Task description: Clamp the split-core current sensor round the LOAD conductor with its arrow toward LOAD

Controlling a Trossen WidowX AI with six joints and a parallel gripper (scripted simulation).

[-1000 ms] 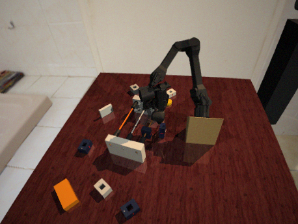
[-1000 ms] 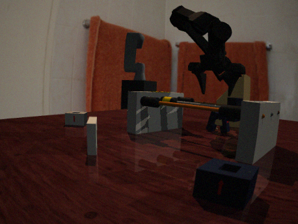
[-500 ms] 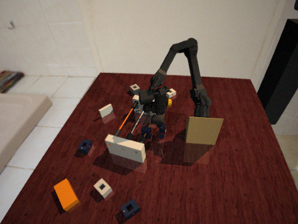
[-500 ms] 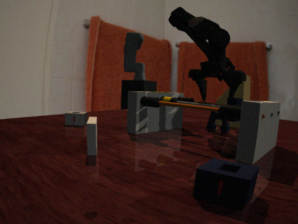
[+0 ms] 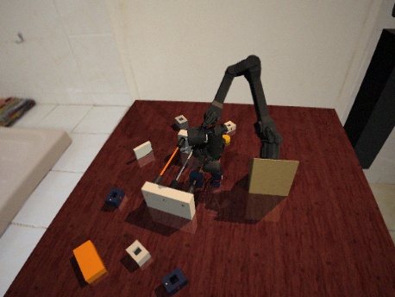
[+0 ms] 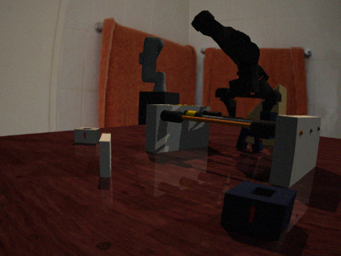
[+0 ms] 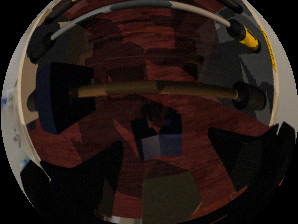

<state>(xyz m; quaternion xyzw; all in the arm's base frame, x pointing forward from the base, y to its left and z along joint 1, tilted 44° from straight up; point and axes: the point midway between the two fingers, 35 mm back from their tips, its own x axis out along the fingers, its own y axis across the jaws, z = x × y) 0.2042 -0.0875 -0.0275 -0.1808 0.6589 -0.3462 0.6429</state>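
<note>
Gripper (image 5: 211, 166) (image 6: 249, 109) (image 7: 168, 139) pointing down over the rack's right side, fingers wide apart, nothing between 'em, so it's released. Biggest thing here: the dark red table (image 5: 310, 242) (image 6: 56, 208), w/ the black arm (image 5: 259, 95) (image 6: 246, 48) arching up on the far right in the top view and bending over toward the middle. Tan panel (image 5: 273, 177) (image 6: 281, 98) stands upright, right of centre. Then the rack: near end plate (image 5: 168, 200) (image 6: 298, 149) and far end plate (image 5: 183, 137) (image 6: 179, 130), w/ three conductors btwn them: orange one (image 5: 169, 163) (image 6: 216, 121) on the left, grey one w/ yellow marker (image 7: 247, 40) in the middle, brown one (image 7: 150, 88) on the right. Orange block (image 5: 90, 261) lies near left. Now the task's piece: open navy sensor (image 5: 216, 179) (image 7: 160, 135), standing on the table just right of the rack, apart from the conductors, not clamped on yet. Another navy block (image 5: 193, 178) (image 7: 67, 97) sits round the brown conductor, twd its near end. Upright white plate (image 5: 142, 150) (image 6: 105, 155) is off left; small white block (image 5: 138, 253) near left, a yellow disc (image 5: 226, 139) far side, right of the far plate.
</note>
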